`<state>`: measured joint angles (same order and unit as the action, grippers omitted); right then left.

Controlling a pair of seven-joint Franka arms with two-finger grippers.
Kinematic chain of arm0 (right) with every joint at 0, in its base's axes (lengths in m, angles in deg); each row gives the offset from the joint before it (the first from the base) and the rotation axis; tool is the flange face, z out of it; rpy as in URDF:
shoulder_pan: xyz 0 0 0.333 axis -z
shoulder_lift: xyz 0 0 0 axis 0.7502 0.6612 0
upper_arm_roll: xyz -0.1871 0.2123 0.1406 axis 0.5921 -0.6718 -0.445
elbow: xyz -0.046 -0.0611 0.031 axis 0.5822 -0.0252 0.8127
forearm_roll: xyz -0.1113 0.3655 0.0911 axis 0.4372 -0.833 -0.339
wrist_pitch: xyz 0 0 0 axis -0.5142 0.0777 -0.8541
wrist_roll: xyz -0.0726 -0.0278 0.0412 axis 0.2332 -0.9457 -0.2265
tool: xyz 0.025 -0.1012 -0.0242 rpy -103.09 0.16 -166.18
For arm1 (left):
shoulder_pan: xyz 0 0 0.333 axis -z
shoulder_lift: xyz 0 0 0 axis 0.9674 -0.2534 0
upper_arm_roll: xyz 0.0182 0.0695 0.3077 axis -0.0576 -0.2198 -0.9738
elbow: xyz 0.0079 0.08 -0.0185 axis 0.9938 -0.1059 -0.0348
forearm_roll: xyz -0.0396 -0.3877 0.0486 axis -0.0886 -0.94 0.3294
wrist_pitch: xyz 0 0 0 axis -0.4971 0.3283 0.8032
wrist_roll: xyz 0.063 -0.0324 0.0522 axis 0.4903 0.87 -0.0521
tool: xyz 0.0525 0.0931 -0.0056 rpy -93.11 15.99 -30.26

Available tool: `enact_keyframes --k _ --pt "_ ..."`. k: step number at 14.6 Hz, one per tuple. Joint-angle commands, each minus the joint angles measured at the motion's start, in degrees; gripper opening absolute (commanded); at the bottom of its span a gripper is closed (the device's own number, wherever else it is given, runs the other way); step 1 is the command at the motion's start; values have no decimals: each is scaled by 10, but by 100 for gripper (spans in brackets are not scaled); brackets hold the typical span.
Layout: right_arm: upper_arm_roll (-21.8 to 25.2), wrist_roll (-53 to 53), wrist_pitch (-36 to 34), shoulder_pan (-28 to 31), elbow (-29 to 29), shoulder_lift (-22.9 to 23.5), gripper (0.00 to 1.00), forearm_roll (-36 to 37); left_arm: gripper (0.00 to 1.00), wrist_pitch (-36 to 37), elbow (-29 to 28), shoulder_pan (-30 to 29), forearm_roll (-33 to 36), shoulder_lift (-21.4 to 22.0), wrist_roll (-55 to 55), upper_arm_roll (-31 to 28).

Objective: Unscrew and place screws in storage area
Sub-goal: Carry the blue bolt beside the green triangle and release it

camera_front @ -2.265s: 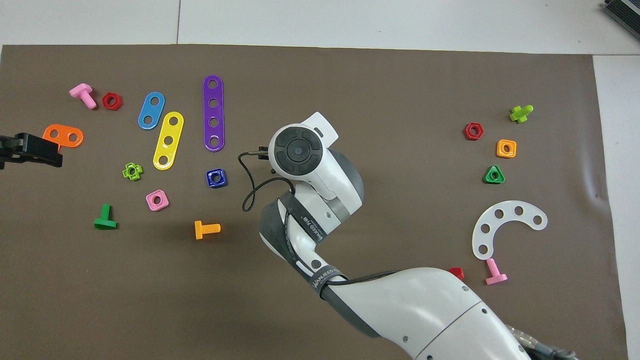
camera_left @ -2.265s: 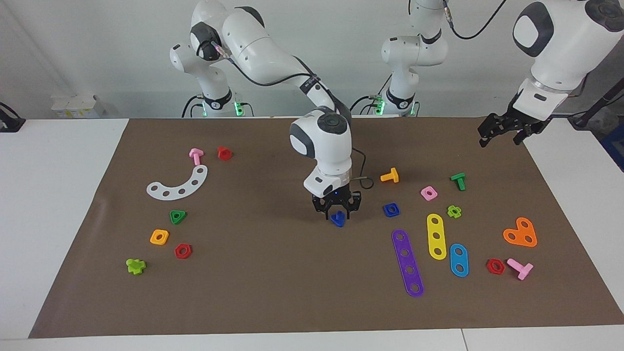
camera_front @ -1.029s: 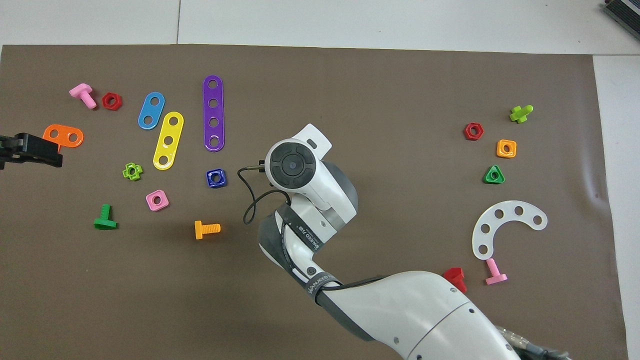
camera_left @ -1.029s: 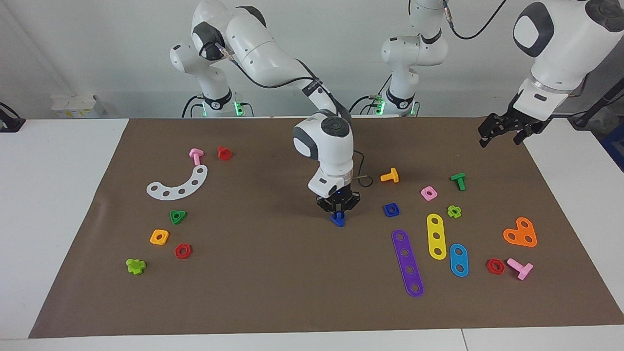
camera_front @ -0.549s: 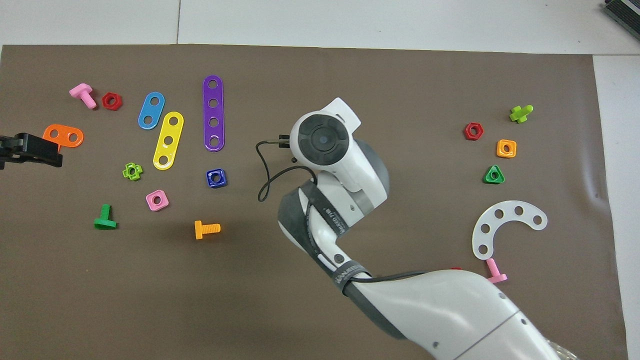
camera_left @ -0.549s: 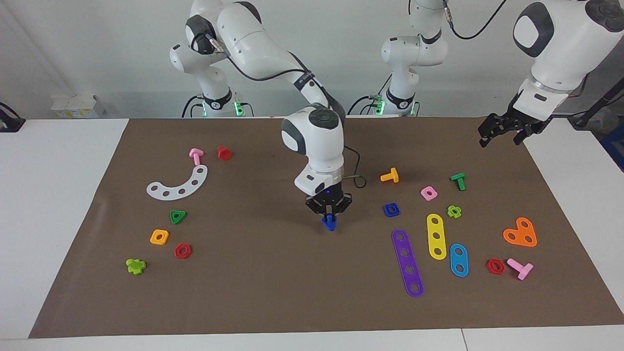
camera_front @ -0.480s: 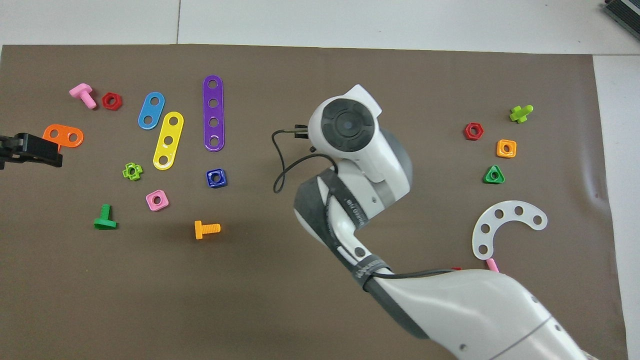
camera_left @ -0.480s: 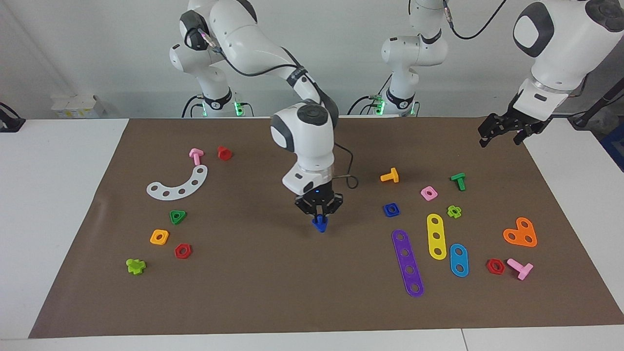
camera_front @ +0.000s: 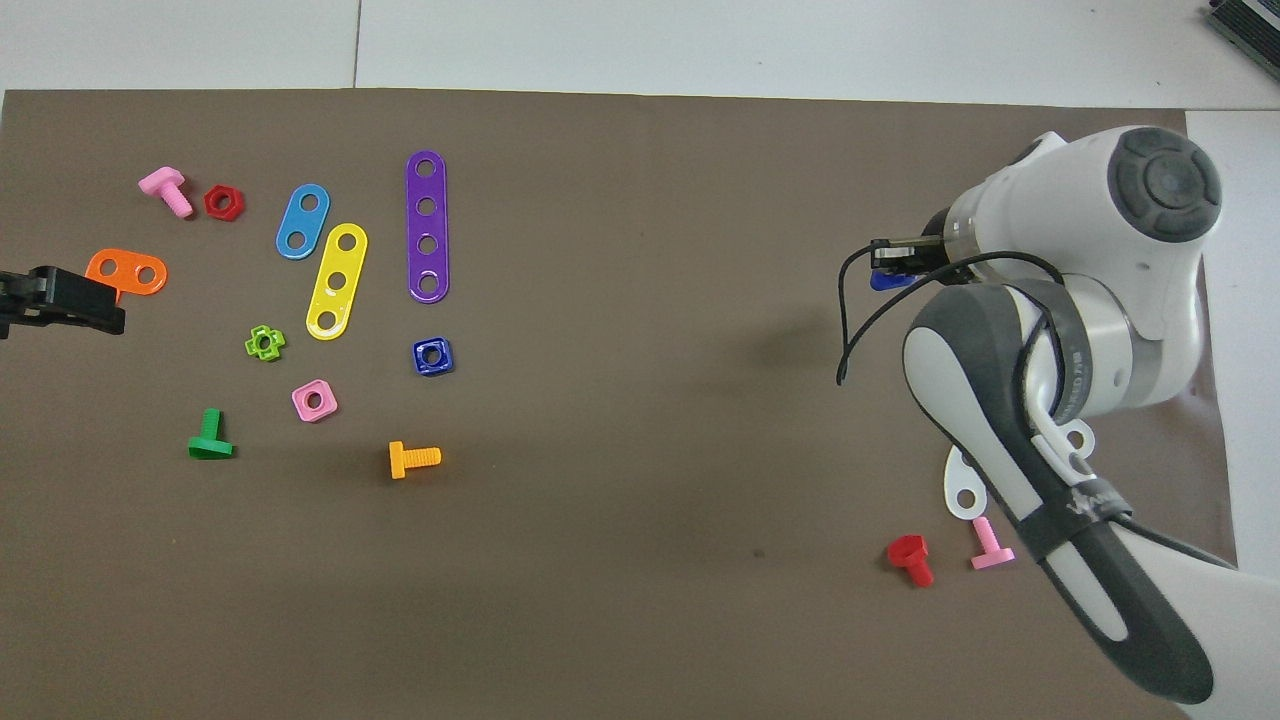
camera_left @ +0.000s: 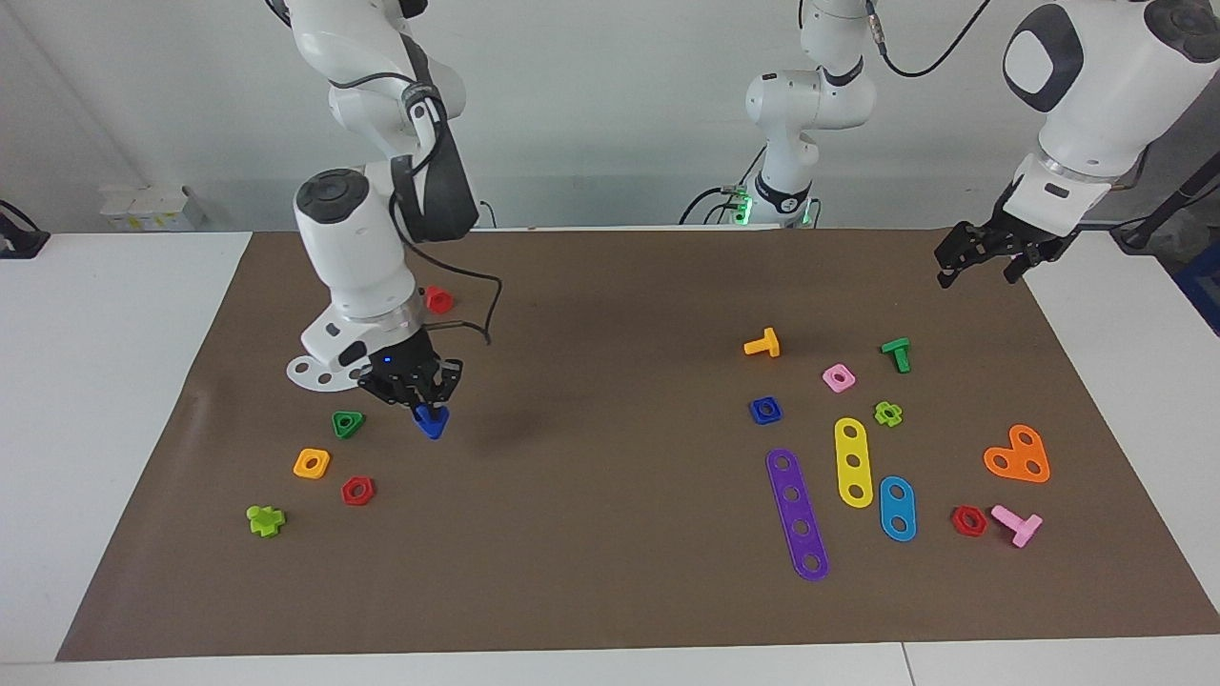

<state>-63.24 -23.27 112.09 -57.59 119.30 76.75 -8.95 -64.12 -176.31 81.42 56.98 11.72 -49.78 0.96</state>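
My right gripper is shut on the blue triangular-headed bolt and holds it well above the mat, beside the green triangular nut and the white curved plate. In the overhead view the bolt only peeks out under the right gripper. The matching blue square nut lies alone on the mat toward the left arm's end and also shows in the overhead view. My left gripper waits, open and empty, in the air over the mat's edge at the left arm's end.
Near the right gripper lie an orange nut, a red nut, a lime bolt and a red bolt. Near the blue nut lie an orange bolt, a pink nut and a purple strip.
My right gripper has carried the blue bolt from the mat's middle toward the right arm's end, to beside the green triangular nut. The left arm has not moved.
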Motion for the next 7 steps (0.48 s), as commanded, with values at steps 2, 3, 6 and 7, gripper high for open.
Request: enact_keyframes --k 2,3,6,7 --pt "-11 -70 115 46 144 -35 0 -39 100 -8 -14 -1 15 11 -7 2" --pt "-11 -71 139 49 161 -33 0 -40 100 -8 -14 -1 15 11 -7 2" --pt "-11 -72 178 49 185 -27 0 -40 100 -8 -14 -1 15 11 -7 2" --pt "-11 -73 178 50 188 -27 0 -40 100 -8 -14 -1 15 11 -7 2"
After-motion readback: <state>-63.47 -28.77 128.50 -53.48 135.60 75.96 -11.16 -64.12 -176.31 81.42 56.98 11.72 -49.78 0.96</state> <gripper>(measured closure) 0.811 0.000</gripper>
